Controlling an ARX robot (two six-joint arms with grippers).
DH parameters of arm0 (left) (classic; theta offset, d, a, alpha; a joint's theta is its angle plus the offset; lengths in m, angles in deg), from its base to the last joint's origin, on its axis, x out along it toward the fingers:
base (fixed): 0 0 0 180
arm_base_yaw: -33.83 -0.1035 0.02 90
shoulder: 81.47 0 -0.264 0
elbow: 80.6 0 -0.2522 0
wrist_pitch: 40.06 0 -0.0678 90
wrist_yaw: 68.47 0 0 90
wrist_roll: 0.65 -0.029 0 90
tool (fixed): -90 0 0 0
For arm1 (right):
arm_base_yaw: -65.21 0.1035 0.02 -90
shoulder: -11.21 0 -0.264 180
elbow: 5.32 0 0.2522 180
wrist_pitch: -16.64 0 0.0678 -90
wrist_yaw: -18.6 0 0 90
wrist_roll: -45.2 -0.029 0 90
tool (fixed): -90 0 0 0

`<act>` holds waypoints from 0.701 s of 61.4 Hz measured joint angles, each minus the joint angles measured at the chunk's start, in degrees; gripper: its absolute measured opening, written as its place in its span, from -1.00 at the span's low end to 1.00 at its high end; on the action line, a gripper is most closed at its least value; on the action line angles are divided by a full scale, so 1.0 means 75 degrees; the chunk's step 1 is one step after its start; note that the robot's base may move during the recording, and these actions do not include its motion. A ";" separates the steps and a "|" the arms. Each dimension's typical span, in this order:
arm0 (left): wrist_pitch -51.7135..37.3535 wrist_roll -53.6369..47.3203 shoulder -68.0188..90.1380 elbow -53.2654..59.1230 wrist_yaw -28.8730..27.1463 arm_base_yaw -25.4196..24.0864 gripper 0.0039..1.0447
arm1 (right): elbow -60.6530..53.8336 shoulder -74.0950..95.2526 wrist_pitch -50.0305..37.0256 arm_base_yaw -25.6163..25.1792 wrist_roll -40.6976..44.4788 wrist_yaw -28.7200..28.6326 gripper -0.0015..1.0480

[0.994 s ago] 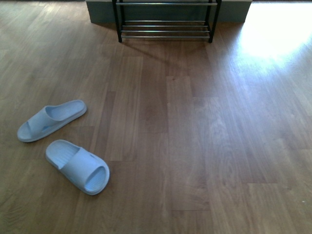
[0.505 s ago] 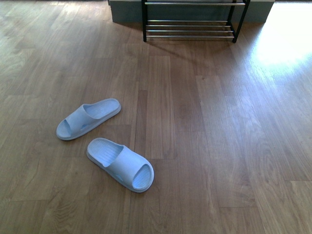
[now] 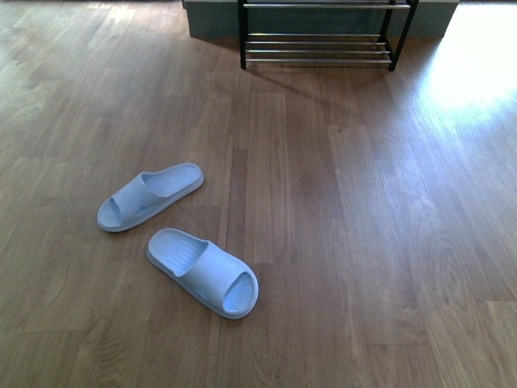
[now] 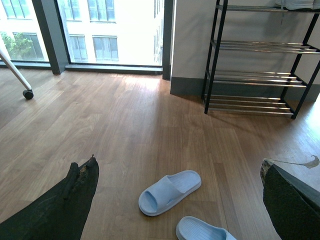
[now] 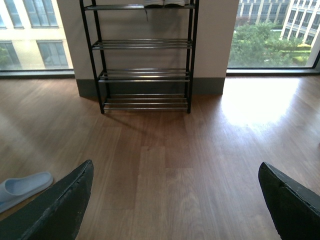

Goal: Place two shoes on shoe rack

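Note:
The two shoes are pale blue slide sandals lying on the wood floor, one (image 3: 150, 196) angled behind the other (image 3: 203, 272). The shoe rack (image 3: 323, 40) has a black frame and chrome rods and stands against the far wall. In the left wrist view my left gripper (image 4: 179, 165) hangs open above the floor, with the farther slide (image 4: 170, 191) and the nearer slide (image 4: 202, 231) below it and the rack (image 4: 255, 75) beyond. My right gripper (image 5: 175, 165) is open over bare floor, facing the rack (image 5: 145, 60), with one slide (image 5: 22, 187) off to its side. Neither arm shows in the front view.
Something pale lies on the rack's top shelf (image 5: 162, 2). A castor wheel of a stand (image 4: 28, 94) rests on the floor near the tall windows (image 4: 100, 30). A bright sunlit patch (image 3: 477, 56) covers the floor beside the rack.
In the front view both slides and the rack have shifted to the right across the picture, mostly in the first half second. The slides keep their places relative to each other.

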 joint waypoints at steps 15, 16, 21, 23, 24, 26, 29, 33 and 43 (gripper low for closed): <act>0.0854 0.2046 0.4246 -0.1512 -0.2760 -0.0842 0.83 | 0.0000 0.0000 0.0000 0.0000 0.0000 0.0000 0.82; 0.0557 0.1961 0.4680 -0.1649 -0.2600 -0.0930 0.83 | 0.0000 0.0000 0.0000 0.0000 0.0000 0.0003 0.82; -0.0425 0.1504 0.6239 -0.2162 -0.2352 -0.1037 0.83 | 0.0000 0.0000 0.0000 0.0000 0.0000 0.0003 0.82; -0.0860 0.1189 0.6907 -0.2352 -0.2358 -0.0968 0.83 | 0.0000 0.0000 0.0000 0.0000 0.0000 0.0003 0.82; -0.1099 0.1026 0.7350 -0.2492 -0.2259 -0.0921 0.83 | 0.0000 0.0003 0.0000 0.0000 0.0000 0.0003 0.82; -0.1274 0.0799 0.7956 -0.2731 -0.2055 -0.0831 0.83 | 0.0000 0.0000 0.0000 0.0000 0.0000 0.0003 0.82; -0.1588 0.0242 0.9203 -0.3156 -0.1676 -0.0580 0.83 | 0.0000 0.0000 0.0000 0.0000 0.0000 0.0003 0.82; -0.1807 -0.0216 1.0302 -0.3488 -0.1510 -0.0323 0.83 | 0.0000 0.0003 0.0000 0.0000 0.0000 0.0003 0.82; -0.1816 -0.1139 1.2380 -0.4520 -0.0752 0.0093 0.83 | 0.0000 0.0000 0.0000 0.0000 0.0000 0.0003 0.82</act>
